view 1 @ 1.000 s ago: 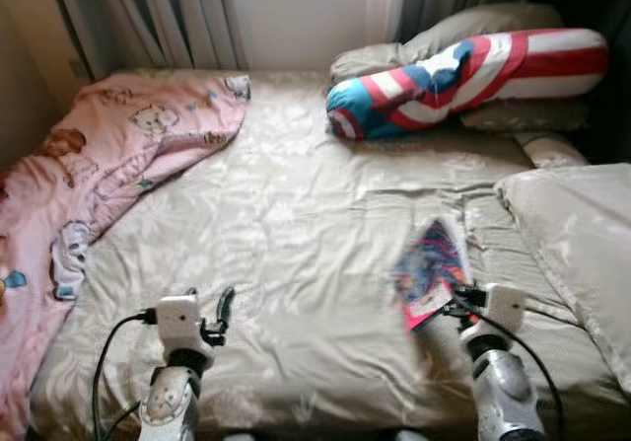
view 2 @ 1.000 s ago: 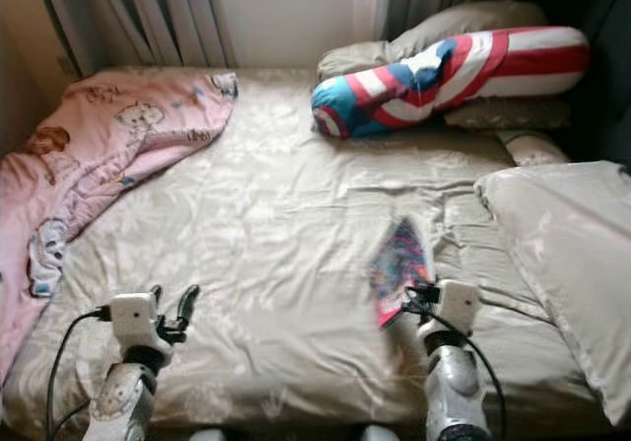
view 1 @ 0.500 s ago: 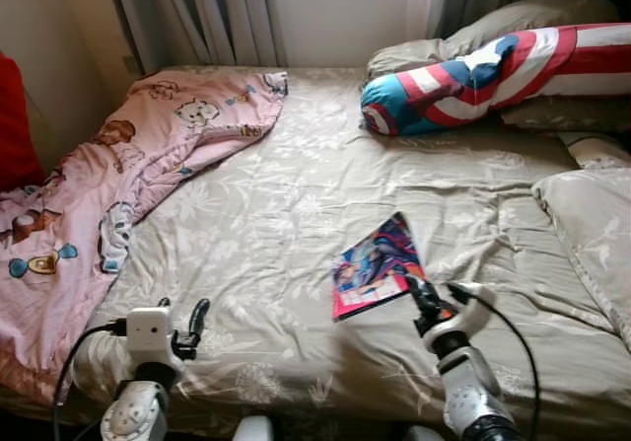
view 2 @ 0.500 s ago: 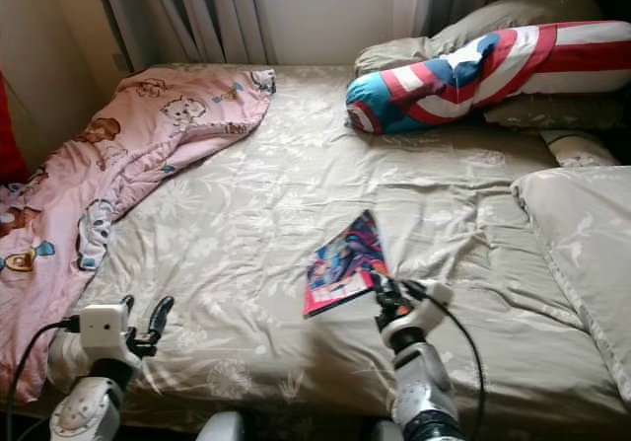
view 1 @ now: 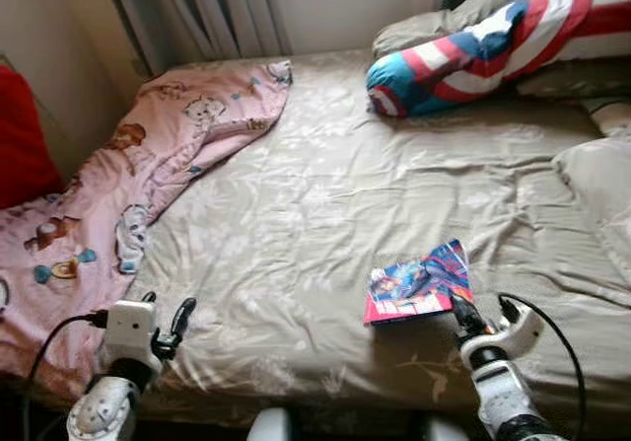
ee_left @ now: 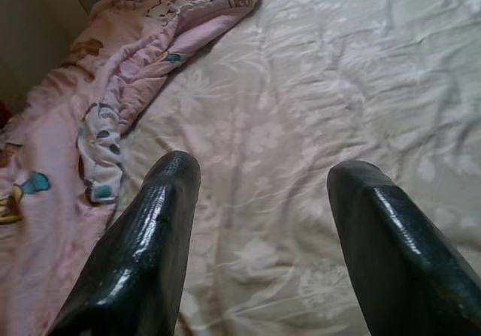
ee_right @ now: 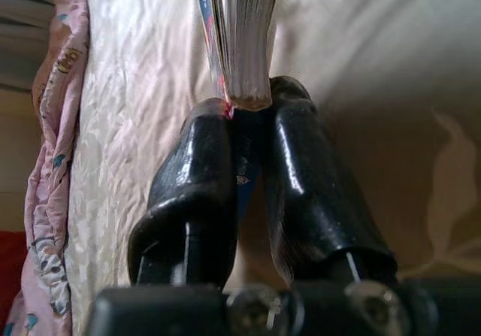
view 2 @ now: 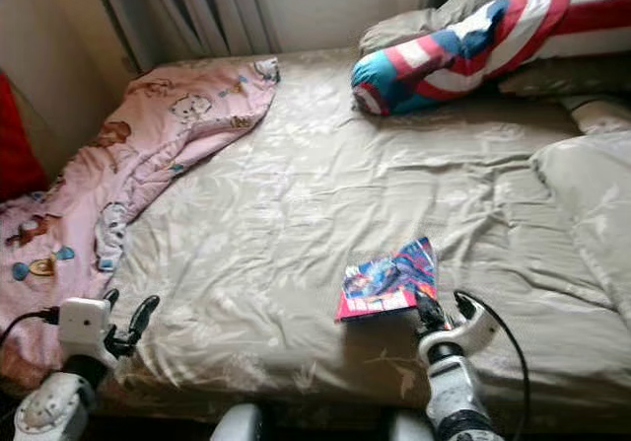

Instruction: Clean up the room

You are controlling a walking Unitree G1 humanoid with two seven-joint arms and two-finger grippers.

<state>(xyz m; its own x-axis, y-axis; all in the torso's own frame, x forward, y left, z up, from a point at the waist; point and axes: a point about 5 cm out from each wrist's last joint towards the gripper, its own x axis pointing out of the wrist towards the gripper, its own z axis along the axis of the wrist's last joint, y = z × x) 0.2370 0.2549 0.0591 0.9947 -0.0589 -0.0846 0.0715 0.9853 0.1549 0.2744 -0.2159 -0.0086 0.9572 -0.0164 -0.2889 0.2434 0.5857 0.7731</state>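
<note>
R gripper has its jaws clamped on the near edge of a comic book, which is held tilted just above the bed nr its front edge. L gripper hovers w/ jaws apart by the pink blanket.

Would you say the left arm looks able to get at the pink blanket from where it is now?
Probably yes: the left pincer is open and the pink blanket lies just ahead to its left, with nothing between them.
</note>
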